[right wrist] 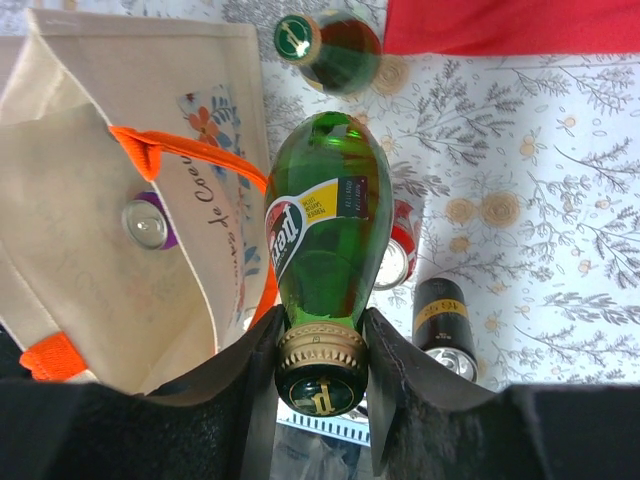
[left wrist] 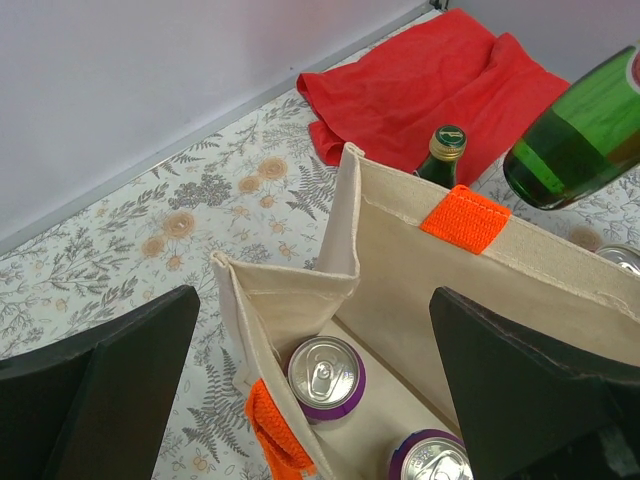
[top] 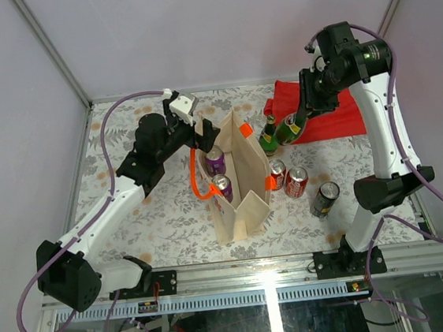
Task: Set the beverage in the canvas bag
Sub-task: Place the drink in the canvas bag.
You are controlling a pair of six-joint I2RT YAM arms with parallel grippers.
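Bottle [right wrist: 325, 230] gripped, canvas bag [top: 238, 172] at eight o'clock
My right hand [right wrist: 320, 345] clamps the bottle by its neck, base tilted toward the canvas bag; my left hand [left wrist: 315, 300], beside its rim, stands wide open.

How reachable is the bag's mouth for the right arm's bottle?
Probably yes: the right gripper holds the green bottle beside the open canvas bag; a standing bottle between them looks lower.
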